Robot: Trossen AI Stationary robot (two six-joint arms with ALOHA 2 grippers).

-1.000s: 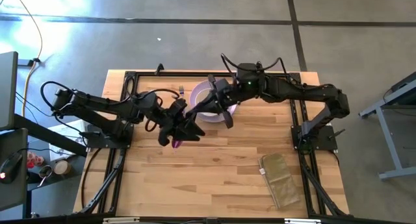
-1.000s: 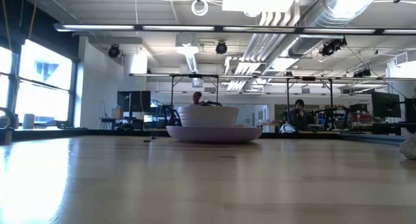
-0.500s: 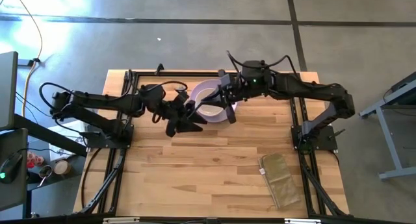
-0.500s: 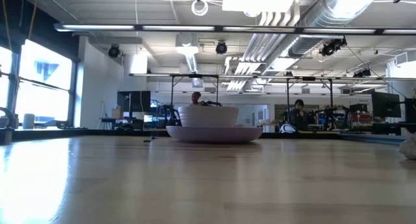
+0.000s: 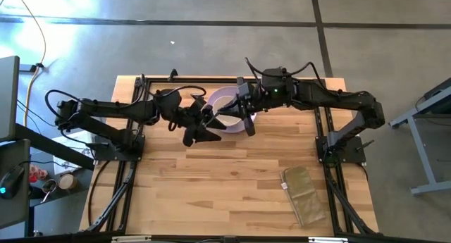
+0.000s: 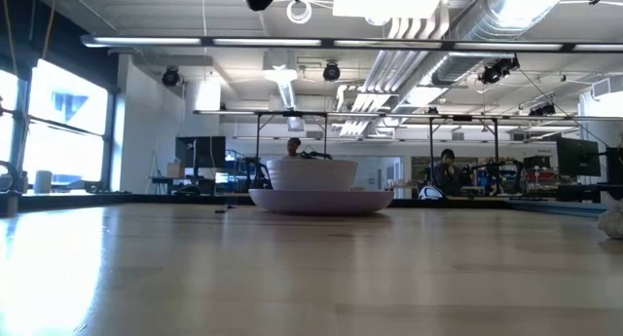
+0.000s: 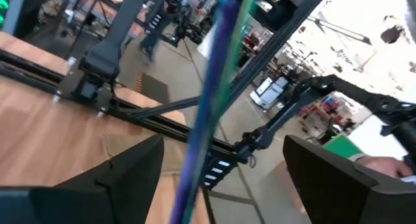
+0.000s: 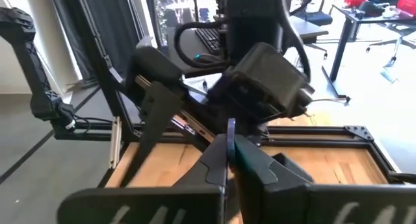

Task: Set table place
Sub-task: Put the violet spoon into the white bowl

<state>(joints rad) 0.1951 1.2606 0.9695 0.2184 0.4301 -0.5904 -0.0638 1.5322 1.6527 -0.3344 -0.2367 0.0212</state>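
Observation:
The lavender plate [image 5: 220, 100] lies on the table [image 5: 211, 194] near its far edge, with the cream bowl [image 6: 311, 173] standing in it. My left gripper [image 5: 203, 127] hovers at the plate's near left side, open around the iridescent purple-blue spoon [image 7: 209, 100]. The spoon also shows in the right wrist view [image 8: 231, 134]. My right gripper [image 5: 238, 116] is shut over the plate's near part, facing the left gripper, its fingers closed on the spoon. The fork is not in view. My right gripper holds the spoon between its two fingers [image 7: 123, 175]. The handle [image 7: 218, 49] sticks up and out past them, clear of the table and plate. The place of contact lies below the wrist picture's edge, so which part is held cannot be told.
A tan folded cloth [image 5: 304, 194] lies at the table's near right. The black frame rails [image 5: 134, 165] run along the left and right sides. The near half of the wooden top lies open. People and desks show in the room beyond the table.
My left gripper has opened and moved from the table's middle toward the far edge and the plate, stopping beside the right gripper. The plate and bowl have stayed where they were.

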